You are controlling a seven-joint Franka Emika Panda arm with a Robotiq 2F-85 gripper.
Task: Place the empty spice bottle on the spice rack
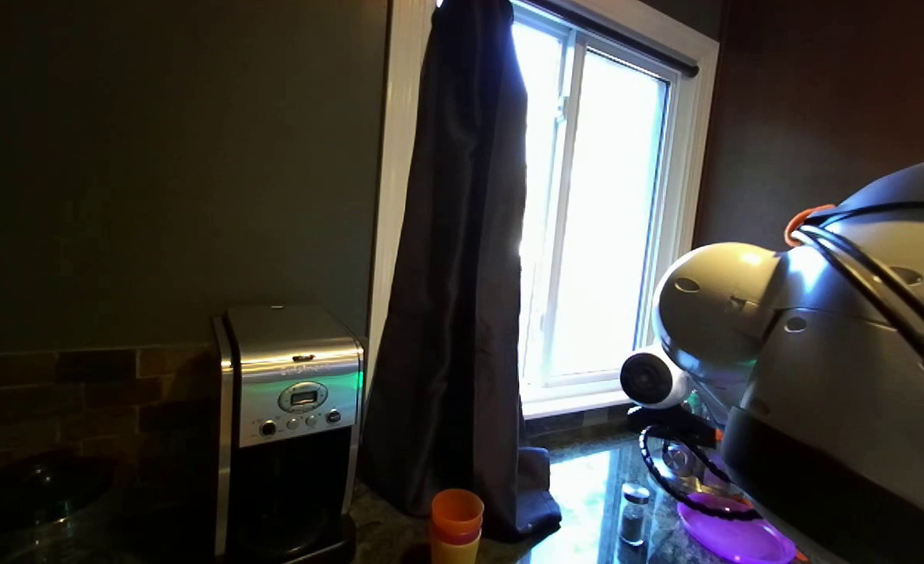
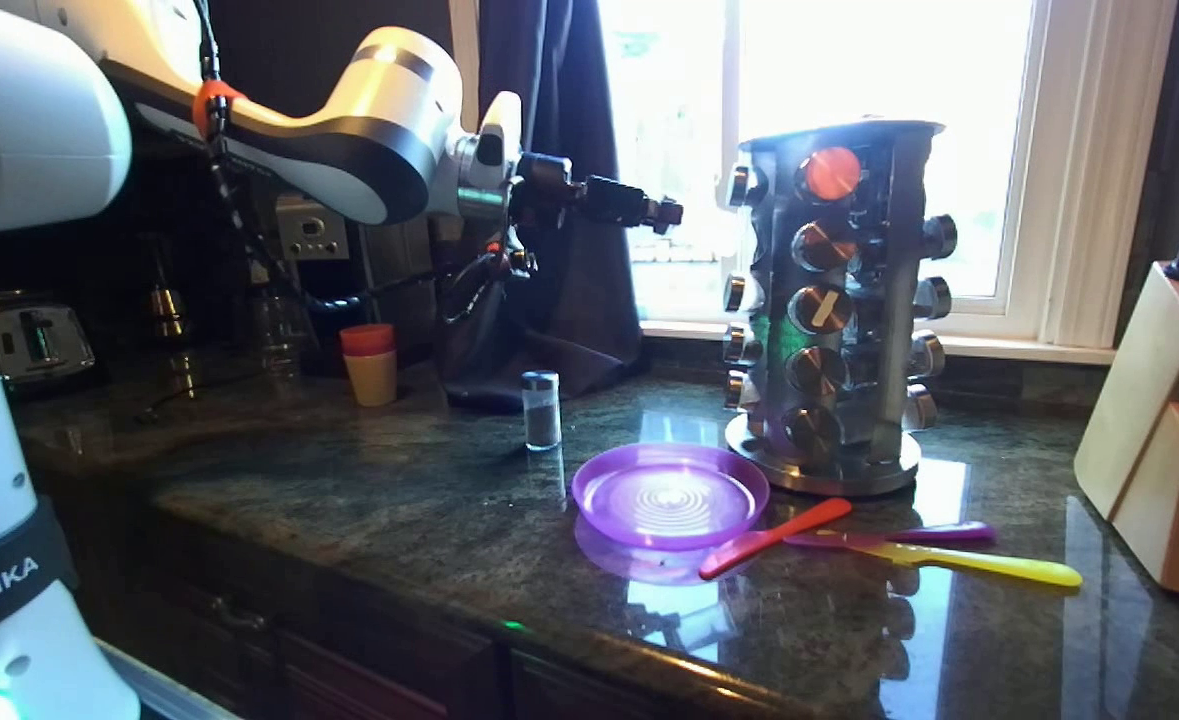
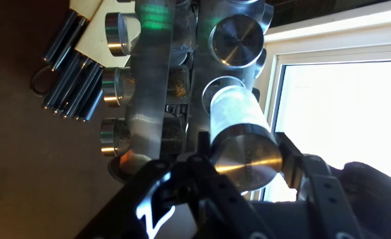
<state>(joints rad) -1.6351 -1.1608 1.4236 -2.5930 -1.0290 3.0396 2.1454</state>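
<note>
The spice rack is a tall metal stand with jars lying in its sides, and it also fills the middle of the wrist view. My gripper is shut on the metal lid of the empty spice bottle. The bottle's clear base points at the rack and overlaps an empty round opening, a little to one side of it. I cannot tell whether the base is inside the opening. In an exterior view the gripper is beside the rack's upper part, and the bottle is lost against the bright window.
A filled spice jar stands on the counter beside a purple bowl. Red, purple and yellow knives lie before the rack. A knife block stands beyond it. Stacked cups are near the curtain.
</note>
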